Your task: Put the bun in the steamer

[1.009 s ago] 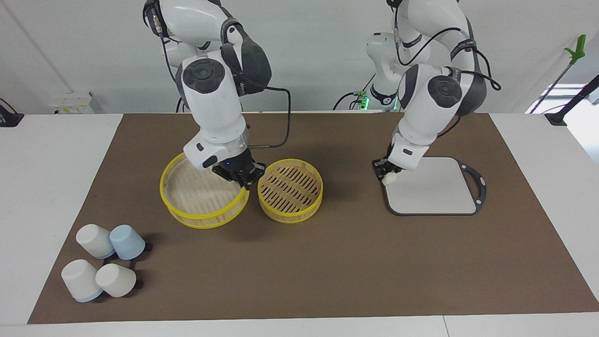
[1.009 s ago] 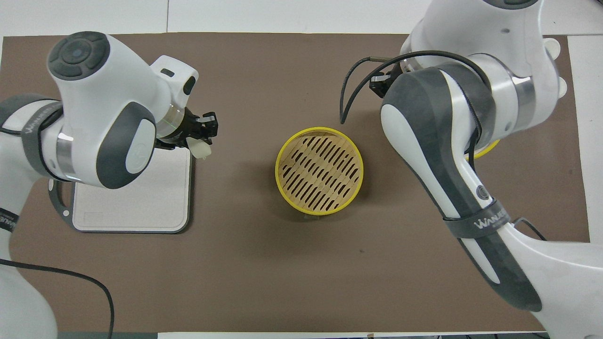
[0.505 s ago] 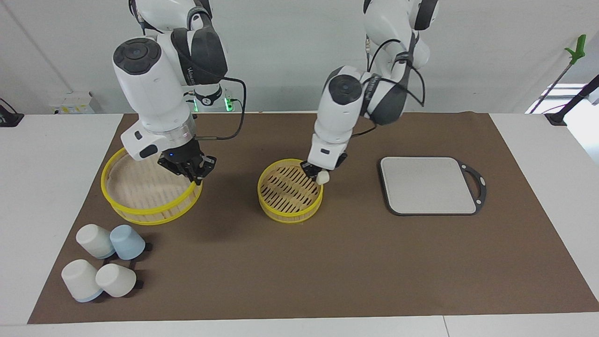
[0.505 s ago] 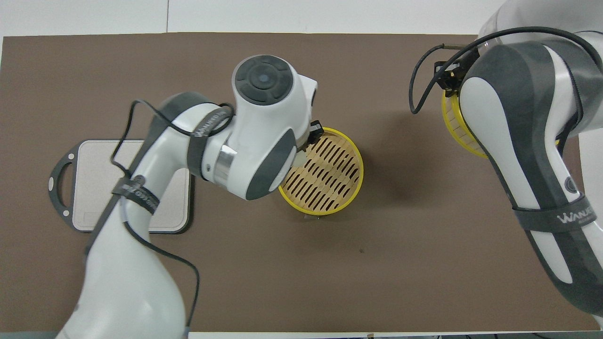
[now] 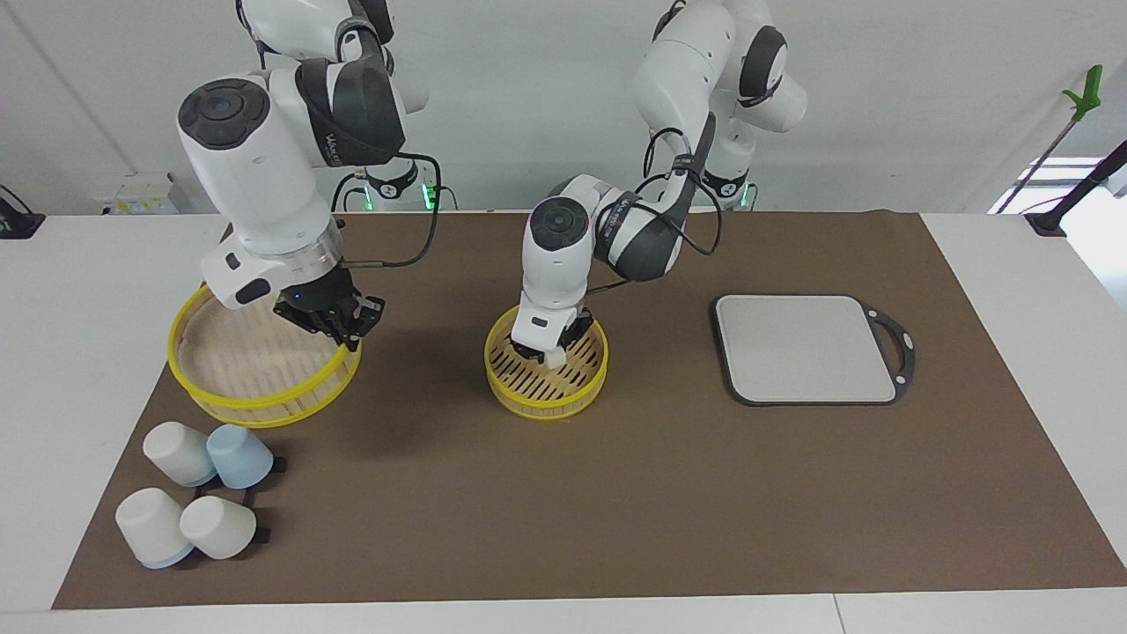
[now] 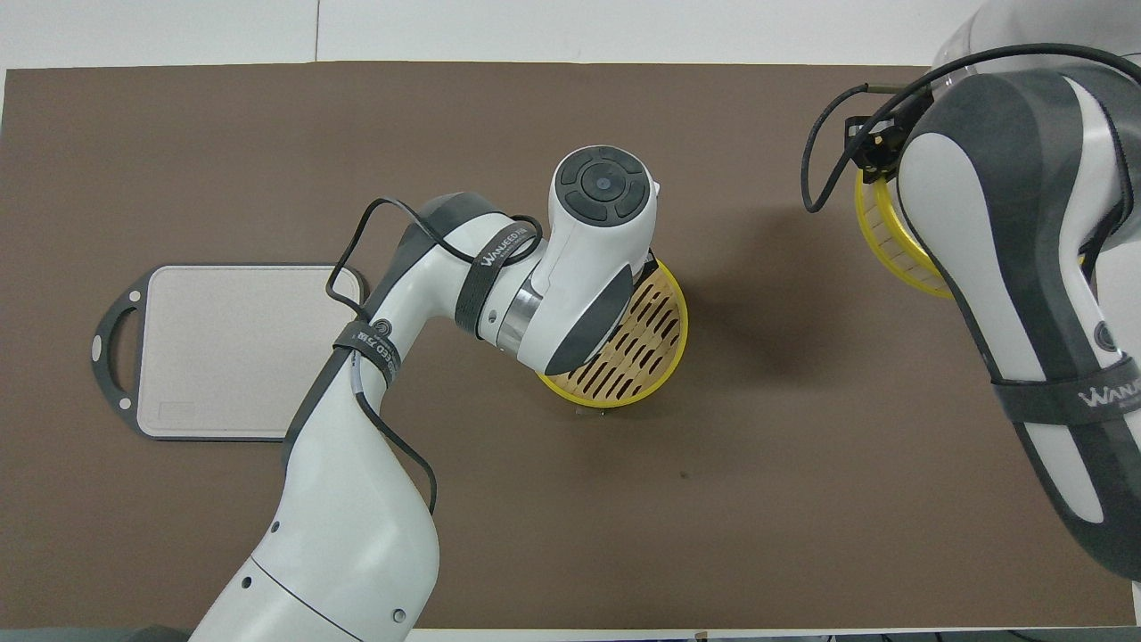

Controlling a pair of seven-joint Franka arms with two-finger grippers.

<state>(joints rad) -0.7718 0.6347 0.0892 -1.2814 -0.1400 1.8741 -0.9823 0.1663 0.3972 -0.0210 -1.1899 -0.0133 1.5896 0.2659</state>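
Note:
The bun [image 5: 556, 357] is a small cream lump held in my left gripper [image 5: 549, 350], which is shut on it, at the steamer tier [image 5: 546, 387] in the middle of the mat. I cannot tell whether the bun touches the slatted floor. In the overhead view my left arm covers the bun and gripper, and only part of this tier [image 6: 655, 343] shows. My right gripper [image 5: 339, 322] is shut on the rim of the second, larger tier [image 5: 255, 365], held tilted toward the right arm's end of the table. This tier also shows partly in the overhead view [image 6: 891, 250].
A flat grey board [image 5: 806, 348] with a dark handle lies toward the left arm's end, also in the overhead view [image 6: 241, 348]. Several white and blue cups [image 5: 198, 493] lie tipped at the right arm's end, farther from the robots than the larger tier.
My left gripper carried the bun from the board's edge over to the middle tier and down toward it. My right gripper moved the larger tier away toward the right arm's end.

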